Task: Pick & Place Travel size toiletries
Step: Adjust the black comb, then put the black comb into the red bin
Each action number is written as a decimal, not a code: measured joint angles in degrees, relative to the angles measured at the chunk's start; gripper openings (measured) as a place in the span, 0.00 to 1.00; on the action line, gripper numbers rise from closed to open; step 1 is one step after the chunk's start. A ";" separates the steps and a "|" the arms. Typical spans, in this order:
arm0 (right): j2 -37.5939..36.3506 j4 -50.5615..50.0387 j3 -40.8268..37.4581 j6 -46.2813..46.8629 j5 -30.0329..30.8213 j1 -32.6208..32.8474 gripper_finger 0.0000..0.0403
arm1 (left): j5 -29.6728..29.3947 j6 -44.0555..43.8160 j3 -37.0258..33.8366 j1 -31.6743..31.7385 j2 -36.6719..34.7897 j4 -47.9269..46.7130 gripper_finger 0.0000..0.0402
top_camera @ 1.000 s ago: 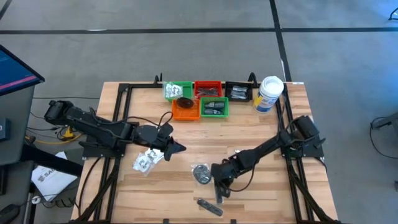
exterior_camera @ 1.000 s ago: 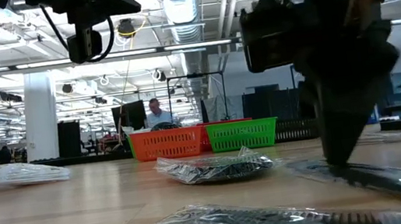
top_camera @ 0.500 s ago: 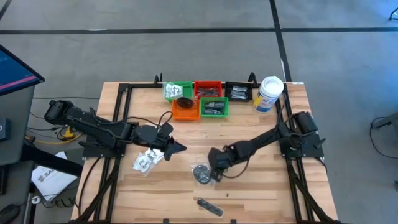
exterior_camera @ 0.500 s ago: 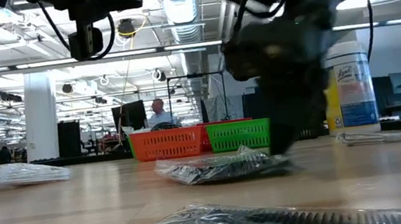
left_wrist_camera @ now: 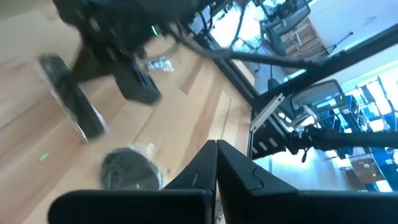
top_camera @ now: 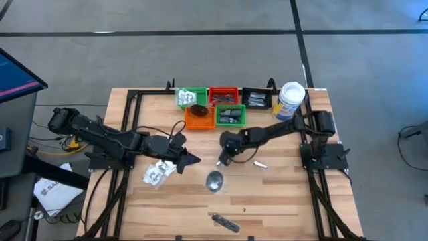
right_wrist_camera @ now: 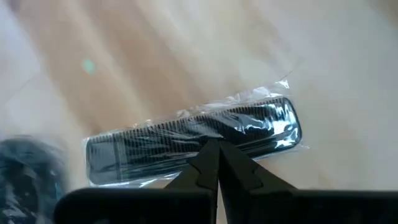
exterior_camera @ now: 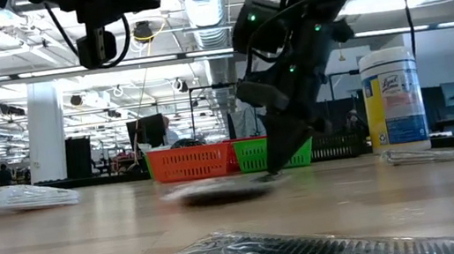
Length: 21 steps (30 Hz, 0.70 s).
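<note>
The right tool (right_wrist_camera: 214, 144) is pinched tight on a black comb in a clear packet (right_wrist_camera: 193, 140), gripping it at the middle of its long edge. It is down at the middle of the worktop (top_camera: 281, 194), in front of the coloured trays (top_camera: 215, 107). From above, the packet is mostly lost under the arm, and from table height it is hard to make out.

A dark round piece in plastic (top_camera: 214, 181) lies just in front of that tool, smeared in the low view. A second wrapped comb (top_camera: 225, 222) lies near the front edge, and a slim silvery sachet (top_camera: 259, 163) lies to the right.

The left tool (top_camera: 190, 159) hovers with its tips together, holding nothing, beside clear packets with white contents (top_camera: 158, 173).
</note>
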 joint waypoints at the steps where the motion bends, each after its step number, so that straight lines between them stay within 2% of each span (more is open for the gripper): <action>1: -0.17 0.05 0.30 -0.67 -0.23 -0.66 0.00 | 0.00 -0.01 0.00 -0.21 0.01 -0.25 0.00; 6: -1.56 -0.65 2.48 -3.67 0.76 -2.88 0.00 | -0.91 0.12 0.00 -0.54 0.01 -0.14 0.00; 11: -5.01 0.18 5.82 -6.13 1.32 -3.49 0.00 | -9.14 3.01 0.00 -0.54 0.01 -1.32 0.00; 16: -7.66 0.28 7.57 -9.55 0.34 -0.62 0.00 | -16.73 7.07 0.00 1.17 0.01 -5.95 0.00; 21: -8.76 0.88 7.64 -13.93 -0.96 5.25 0.00 | -17.56 8.17 0.00 3.53 0.01 -7.46 0.00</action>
